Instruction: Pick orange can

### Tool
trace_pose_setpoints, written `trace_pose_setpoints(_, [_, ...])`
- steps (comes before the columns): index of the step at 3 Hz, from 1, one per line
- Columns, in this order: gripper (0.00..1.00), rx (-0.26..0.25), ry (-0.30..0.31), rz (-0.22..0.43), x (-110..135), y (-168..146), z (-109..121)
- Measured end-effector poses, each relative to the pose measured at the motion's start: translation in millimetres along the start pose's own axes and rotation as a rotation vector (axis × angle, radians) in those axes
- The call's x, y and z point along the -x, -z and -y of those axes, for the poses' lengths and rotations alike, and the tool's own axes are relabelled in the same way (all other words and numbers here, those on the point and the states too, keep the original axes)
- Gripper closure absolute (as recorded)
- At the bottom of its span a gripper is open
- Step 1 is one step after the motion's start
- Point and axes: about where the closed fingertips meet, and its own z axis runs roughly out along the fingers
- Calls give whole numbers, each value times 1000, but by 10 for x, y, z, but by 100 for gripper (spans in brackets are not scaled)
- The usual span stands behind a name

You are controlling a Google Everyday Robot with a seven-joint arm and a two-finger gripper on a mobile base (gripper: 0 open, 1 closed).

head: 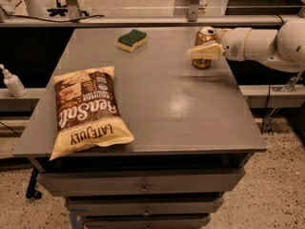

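The orange can stands upright near the far right edge of the grey table. It is a small bronze can with a silver top. My gripper reaches in from the right on a white arm at can height. It is open, and its near cream finger crosses the front of the can's middle. The far finger is hidden behind the can. The can rests on the table.
A large brown and yellow chip bag lies at the front left. A green and yellow sponge sits at the far middle. A white pump bottle stands on a shelf to the left. Drawers are below the tabletop.
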Motion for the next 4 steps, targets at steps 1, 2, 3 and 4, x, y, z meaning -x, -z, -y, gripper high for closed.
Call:
trace_pose_setpoints(1, [41,-14,-4,13,37,16,38])
trace_pose_setpoints(2, [64,-12,-34,22,-10,97,27])
trace_pose_setpoints(3, [87,17,-84,66,55,160,-18])
trace_pose_setpoints(4, [100,93,-158,116,358,252,-188])
